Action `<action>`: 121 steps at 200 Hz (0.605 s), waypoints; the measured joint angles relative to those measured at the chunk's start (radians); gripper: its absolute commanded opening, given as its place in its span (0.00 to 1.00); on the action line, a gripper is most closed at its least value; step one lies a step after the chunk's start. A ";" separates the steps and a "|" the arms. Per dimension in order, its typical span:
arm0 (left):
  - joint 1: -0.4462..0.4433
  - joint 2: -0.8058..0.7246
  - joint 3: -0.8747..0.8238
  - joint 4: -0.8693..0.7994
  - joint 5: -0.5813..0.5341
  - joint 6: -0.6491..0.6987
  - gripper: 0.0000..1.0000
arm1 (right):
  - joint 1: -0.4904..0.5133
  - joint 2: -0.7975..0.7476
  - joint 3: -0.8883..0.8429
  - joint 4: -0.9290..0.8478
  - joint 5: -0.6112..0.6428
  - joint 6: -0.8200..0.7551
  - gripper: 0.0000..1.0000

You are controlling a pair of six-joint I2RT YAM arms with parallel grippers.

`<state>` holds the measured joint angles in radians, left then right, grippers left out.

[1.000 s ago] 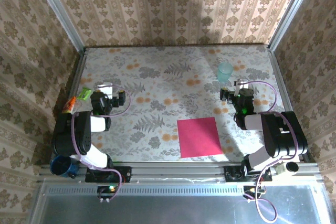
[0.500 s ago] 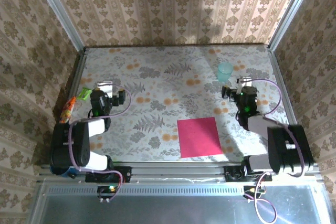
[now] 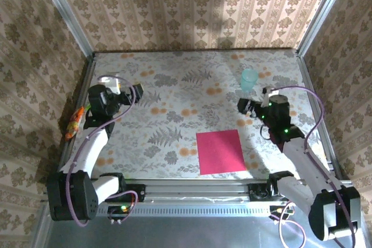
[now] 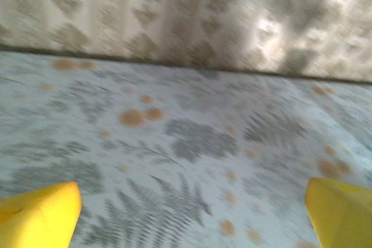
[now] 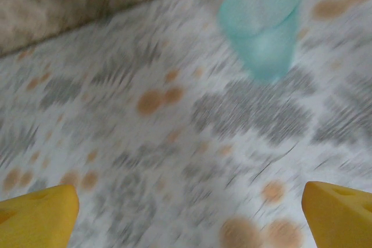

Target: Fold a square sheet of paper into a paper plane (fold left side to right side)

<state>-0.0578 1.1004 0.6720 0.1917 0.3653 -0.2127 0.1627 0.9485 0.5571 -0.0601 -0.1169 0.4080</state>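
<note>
The square sheet of paper (image 3: pixel 220 151), plain magenta-red, lies flat and unfolded on the floral table near the front edge, right of centre. The paper plane is out of view. My left gripper (image 3: pixel 135 92) hovers over the far left of the table, well away from the sheet, pointing toward the back wall. It is open, its yellow fingertips (image 4: pixel 36 214) wide apart over bare table. My right gripper (image 3: pixel 243 107) is beyond the sheet's far right corner, pointing toward the back. It is open and empty, its yellow fingertips (image 5: pixel 339 213) spread.
A pale teal cup (image 3: pixel 249 79) stands upright just beyond the right gripper, and it is the cup (image 5: pixel 263 22) at the top of the right wrist view. Green-and-orange packets (image 3: pixel 74 121) lie by the left wall. Wallpapered walls enclose the table on three sides.
Both arms have unfolded and risen from their tucked poses. The left wrist shifted farther back, and the right gripper swung to point toward the back. The sheet has not moved.
</note>
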 measured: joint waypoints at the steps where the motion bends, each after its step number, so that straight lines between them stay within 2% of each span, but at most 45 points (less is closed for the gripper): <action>1: -0.002 0.000 0.001 -0.003 0.005 0.000 1.00 | 0.003 0.000 0.000 -0.003 -0.004 0.003 1.00; 25: -0.085 -0.022 0.029 -0.136 0.086 0.082 1.00 | 0.131 0.060 0.009 -0.075 -0.070 0.044 0.96; 46: -0.159 -0.047 0.015 -0.182 0.121 0.143 1.00 | 0.228 0.164 0.049 -0.140 -0.113 0.070 0.95; 80: -0.233 -0.048 -0.075 -0.193 0.144 0.211 1.00 | 0.330 0.296 0.087 -0.189 -0.147 0.095 0.95; 121: -0.286 -0.001 -0.085 -0.211 0.144 0.272 1.00 | 0.417 0.393 0.087 -0.198 -0.153 0.141 0.94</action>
<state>-0.3435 1.0992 0.5873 -0.0189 0.5095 0.0589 0.5800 1.3415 0.6445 -0.2584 -0.2703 0.5491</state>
